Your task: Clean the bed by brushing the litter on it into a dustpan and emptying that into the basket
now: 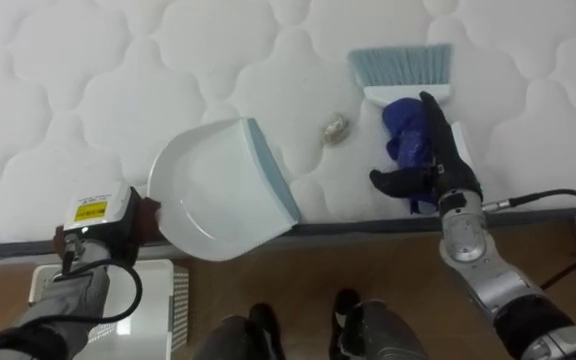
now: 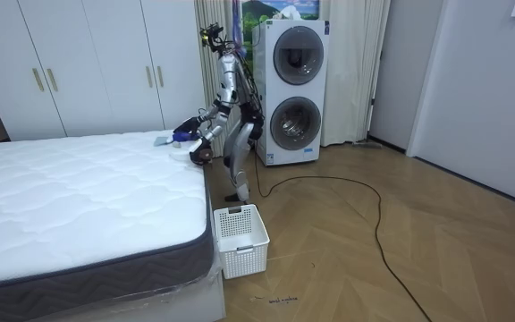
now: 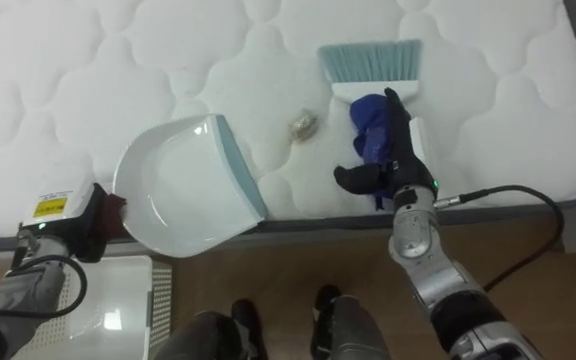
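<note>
White quilted mattress (image 1: 88, 80) covers the upper part of the eye views, its near edge running across just above a wood floor (image 1: 308, 270). A white dustpan (image 1: 213, 195) with a grey-blue lip lies at that near edge, partly overhanging it, with the lip turned toward the robot's right. The left hand (image 1: 103, 225) sits at the pan's rear end, over the mattress edge, with dark fingers closed about the handle there. A small pale crumpled scrap (image 1: 334, 128) rests on the mattress between the pan's lip and the brush, touching neither. The brush (image 1: 400, 68) lies on the mattress to the robot's right of the scrap. Its pale blue bristles point away from the robot, and its blue handle runs back toward the edge. The right hand (image 1: 436, 165) is laid over that handle, fingers along its right side and thumb hooked out on the left, so the handle lies between them. A white slatted basket (image 1: 163, 300) stands on the floor below the left hand, just beside the bed. In the room view the robot stands at the bed's far corner, leaning over it with both arms forward. Stacked washing machines (image 2: 293, 89) stand behind it, and white wardrobes (image 2: 88, 63) line the wall to the room view's left.
</note>
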